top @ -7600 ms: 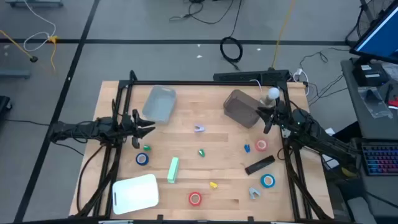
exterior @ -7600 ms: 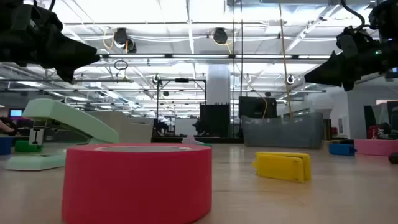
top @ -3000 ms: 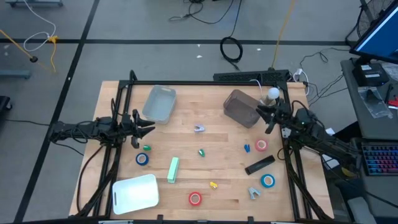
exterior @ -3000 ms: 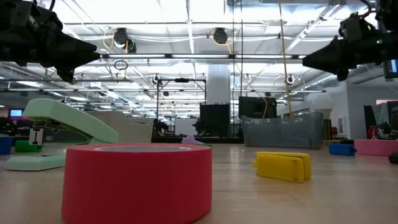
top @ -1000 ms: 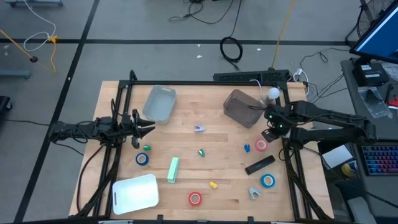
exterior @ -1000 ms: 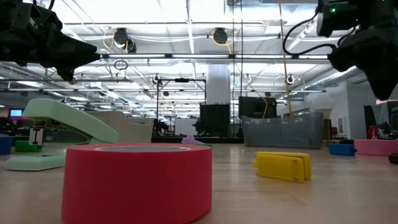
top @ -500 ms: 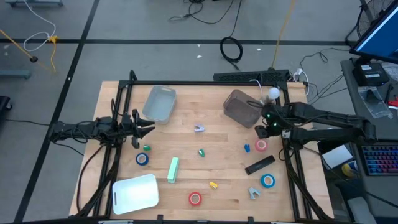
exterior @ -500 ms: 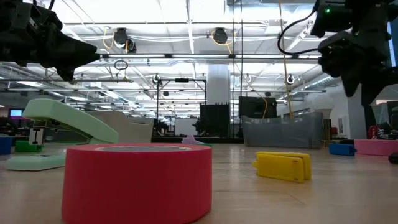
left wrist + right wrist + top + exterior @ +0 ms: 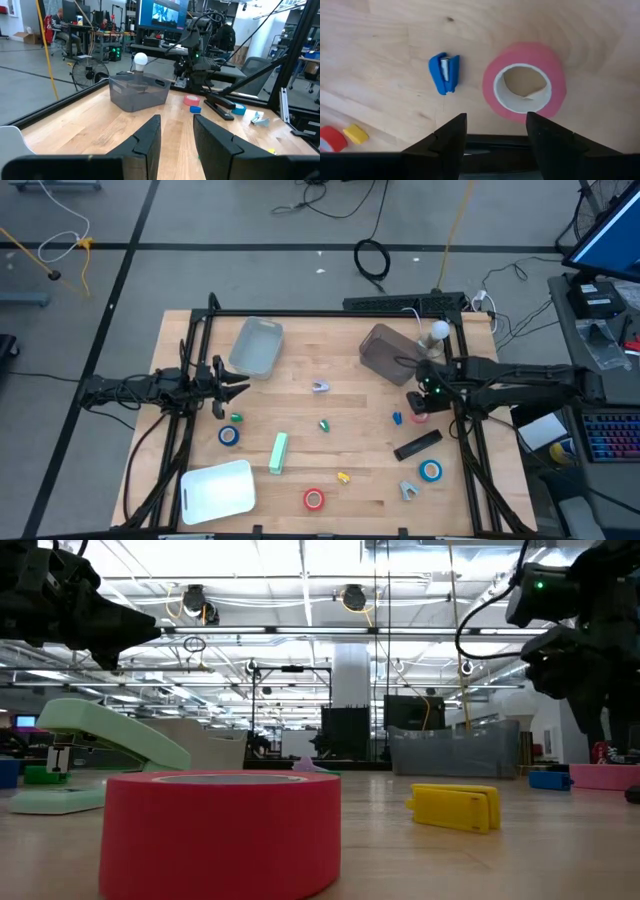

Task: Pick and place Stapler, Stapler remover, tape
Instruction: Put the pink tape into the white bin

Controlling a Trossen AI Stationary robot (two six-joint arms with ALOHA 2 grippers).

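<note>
My right gripper hangs open over the red tape roll near the table's right side, fingers pointing down and clear of it. That roll lies flat, white core up, with a blue staple remover beside it. A black stapler and a blue tape roll lie nearer. A green stapler, another blue roll and another red roll lie on the left and near parts. My left gripper waits open above the left side.
A grey bin stands just beyond the right gripper, a pale blue tray far left, a white board at the near left. Small removers lie scattered: purple, green, yellow, grey.
My right gripper has moved a little toward the table's near edge, coming over the red tape roll on the right side. Nothing on the table has shifted.
</note>
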